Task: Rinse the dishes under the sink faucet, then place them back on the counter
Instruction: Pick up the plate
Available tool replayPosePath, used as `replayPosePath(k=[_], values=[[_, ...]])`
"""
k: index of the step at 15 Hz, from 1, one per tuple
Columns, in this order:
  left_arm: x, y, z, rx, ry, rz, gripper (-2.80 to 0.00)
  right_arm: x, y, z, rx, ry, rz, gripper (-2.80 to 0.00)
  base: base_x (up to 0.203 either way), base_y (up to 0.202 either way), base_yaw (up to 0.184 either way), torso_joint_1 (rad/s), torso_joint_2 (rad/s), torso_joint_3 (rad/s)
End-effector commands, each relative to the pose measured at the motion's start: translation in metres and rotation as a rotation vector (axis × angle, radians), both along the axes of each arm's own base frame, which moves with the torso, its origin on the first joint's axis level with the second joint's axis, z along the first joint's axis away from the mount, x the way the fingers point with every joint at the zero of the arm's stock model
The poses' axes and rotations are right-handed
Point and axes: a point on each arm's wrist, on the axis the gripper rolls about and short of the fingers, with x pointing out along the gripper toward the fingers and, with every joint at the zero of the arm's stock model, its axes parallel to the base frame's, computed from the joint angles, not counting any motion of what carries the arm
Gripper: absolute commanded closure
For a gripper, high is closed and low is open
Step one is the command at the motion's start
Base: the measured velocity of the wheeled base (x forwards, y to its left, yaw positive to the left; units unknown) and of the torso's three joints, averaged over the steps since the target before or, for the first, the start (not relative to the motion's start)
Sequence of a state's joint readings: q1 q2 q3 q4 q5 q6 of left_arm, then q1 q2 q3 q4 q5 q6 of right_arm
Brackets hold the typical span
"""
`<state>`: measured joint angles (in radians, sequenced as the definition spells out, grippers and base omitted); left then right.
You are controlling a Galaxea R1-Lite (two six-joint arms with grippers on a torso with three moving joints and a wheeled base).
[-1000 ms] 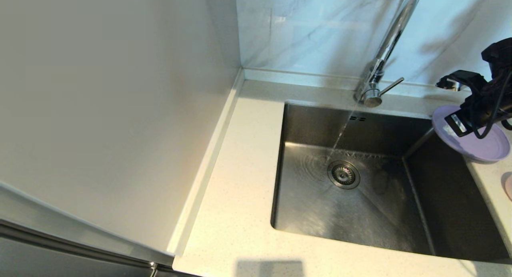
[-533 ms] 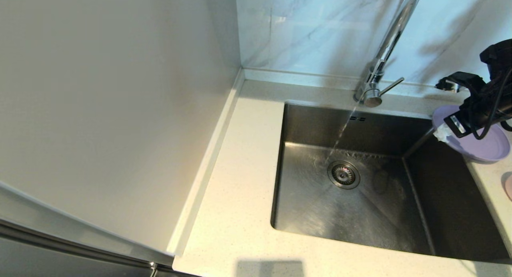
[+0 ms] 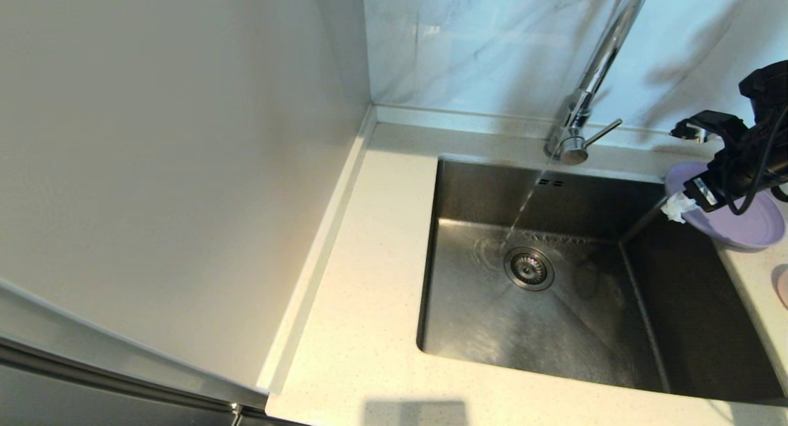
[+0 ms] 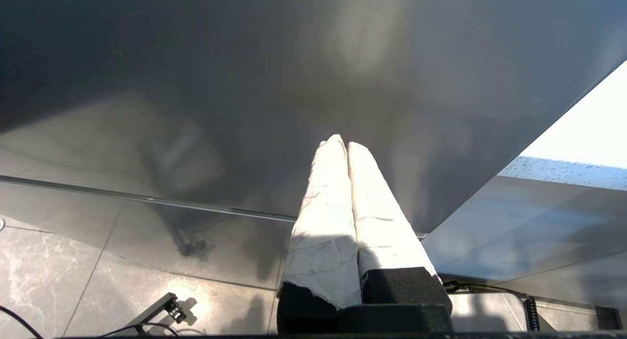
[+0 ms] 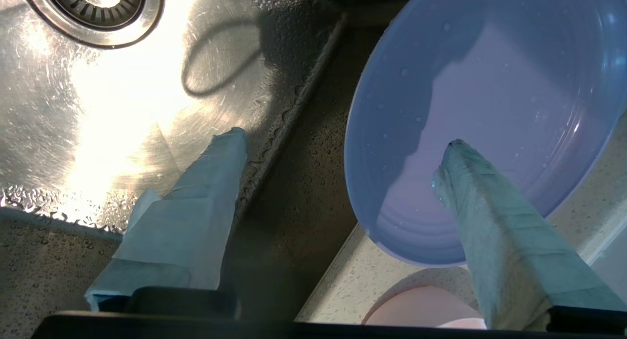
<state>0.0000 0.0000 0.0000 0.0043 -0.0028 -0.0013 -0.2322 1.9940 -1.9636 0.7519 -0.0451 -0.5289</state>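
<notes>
The lilac plate lies on the counter at the sink's far right corner, its rim jutting over the basin. My right gripper hovers over that rim and is open. In the right wrist view one finger is over the wet plate and the other is over the sink, holding nothing. The pink bowl shows at the right edge, nearer than the plate. Water runs from the chrome faucet into the basin. My left gripper is shut and empty, parked below the counter.
The steel sink has a round drain where the stream lands. The faucet's side lever points right. A tall pale cabinet side walls off the left. A marble backsplash rises behind the counter.
My right gripper has opened: its white-wrapped finger has swung out past the plate's sink-side rim. The plate stays where it was and the water keeps running.
</notes>
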Motion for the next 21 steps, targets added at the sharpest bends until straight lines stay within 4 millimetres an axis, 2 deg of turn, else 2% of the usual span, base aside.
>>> replayPosePath(k=[1, 3, 9, 15, 19, 20, 21], values=[[0.000, 0.000, 0.000, 0.000, 0.000, 0.000, 0.00, 0.000, -0.006, -0.002, 0.000, 0.010, -0.012, -2.80, 0.000, 0.000, 0.000, 0.000, 0.00, 0.000], [0.000, 0.000, 0.000, 0.000, 0.000, 0.000, 0.00, 0.002, -0.013, -0.008, 0.003, 0.024, -0.030, -2.80, 0.000, 0.000, 0.000, 0.000, 0.00, 0.000], [0.000, 0.000, 0.000, 0.000, 0.000, 0.000, 0.00, 0.012, -0.017, -0.023, 0.007, 0.062, -0.030, -2.80, 0.000, 0.000, 0.000, 0.000, 0.00, 0.000], [0.000, 0.000, 0.000, 0.000, 0.000, 0.000, 0.00, 0.036, -0.036, -0.033, -0.091, -0.042, -0.023, -2.80, 0.000, 0.000, 0.000, 0.000, 0.00, 0.000], [0.000, 0.000, 0.000, 0.000, 0.000, 0.000, 0.00, 0.038, -0.037, -0.036, -0.102, -0.032, -0.012, -2.80, 0.000, 0.000, 0.000, 0.000, 0.00, 0.000], [0.000, 0.000, 0.000, 0.000, 0.000, 0.000, 0.00, 0.038, -0.037, -0.037, -0.110, -0.029, -0.003, 0.00, 0.000, 0.000, 0.000, 0.000, 0.00, 0.000], [0.000, 0.000, 0.000, 0.000, 0.000, 0.000, 0.00, 0.038, -0.037, -0.037, -0.114, -0.027, 0.000, 0.00, 0.000, 0.000, 0.000, 0.000, 0.00, 0.000]])
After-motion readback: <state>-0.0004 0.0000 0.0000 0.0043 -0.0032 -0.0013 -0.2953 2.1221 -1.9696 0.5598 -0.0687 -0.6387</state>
